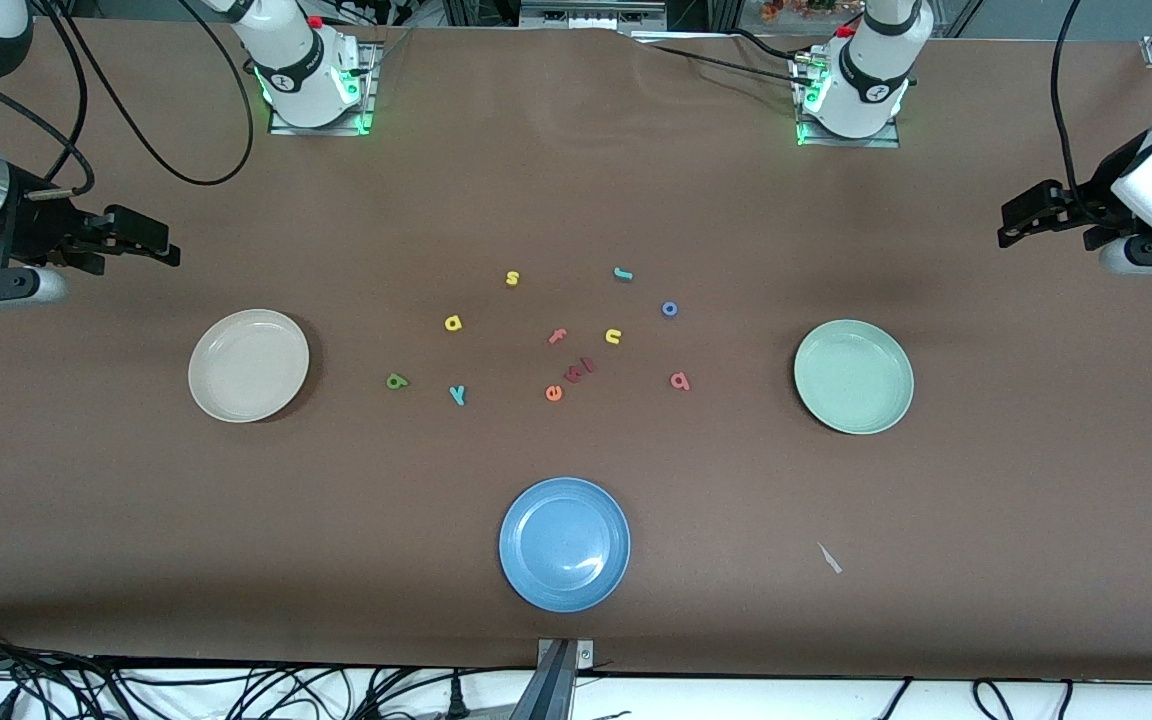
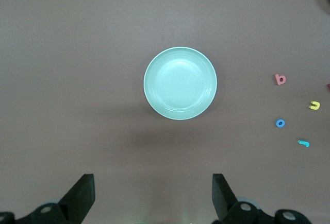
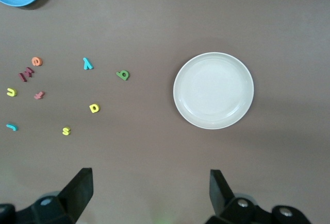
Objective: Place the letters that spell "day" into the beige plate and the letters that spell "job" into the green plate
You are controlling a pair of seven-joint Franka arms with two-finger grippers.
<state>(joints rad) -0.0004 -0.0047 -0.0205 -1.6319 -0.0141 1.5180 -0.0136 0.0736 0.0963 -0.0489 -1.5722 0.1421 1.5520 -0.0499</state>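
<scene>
Decoys s [image 1: 512, 278], u [image 1: 613, 336] among letters

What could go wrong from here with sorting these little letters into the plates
Lookalikes may get mixed up: the yellow a shares its colour with the yellow s and yellow u, and the teal y with the teal j.
A crowded centre: the orange e lies right beside a dark red letter, so a tool working nearby could nudge them.
The empty blue plate might take a letter by mistake.
</scene>
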